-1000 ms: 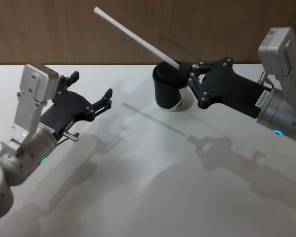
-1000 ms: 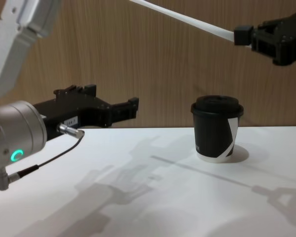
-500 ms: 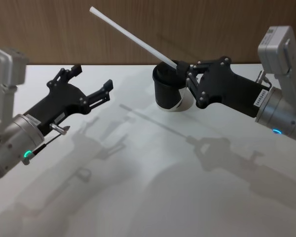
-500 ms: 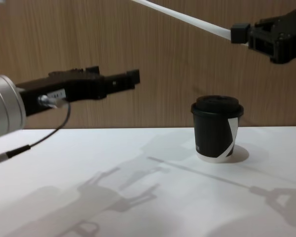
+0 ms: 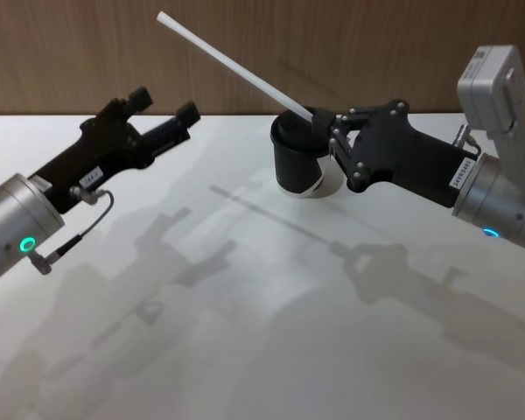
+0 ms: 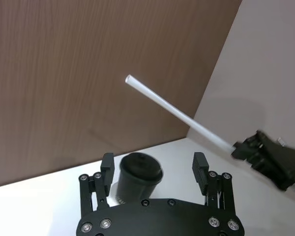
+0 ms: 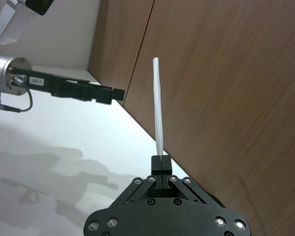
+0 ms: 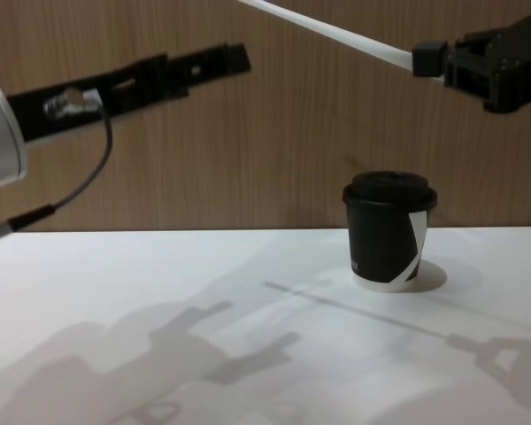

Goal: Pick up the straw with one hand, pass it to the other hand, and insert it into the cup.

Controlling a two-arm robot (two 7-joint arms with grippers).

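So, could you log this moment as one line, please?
right claw shut on straw | left claw open, apart from straw | cup upright, lidded

The chest view's top edge cuts off the straw's [image 8: 336, 33] left end; its right edge cuts my right gripper [image 8: 427, 59] behind the fingers. In the head view that gripper hides the cup's [image 5: 293, 162] right side. My left gripper [image 6: 154, 166] covers the cup's base in its wrist view.

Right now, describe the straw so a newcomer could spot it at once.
Over the white table, above the black lidded cup, the right gripper pinches one end of the straw. It slants up toward the open left gripper, the only long, straight white rod.
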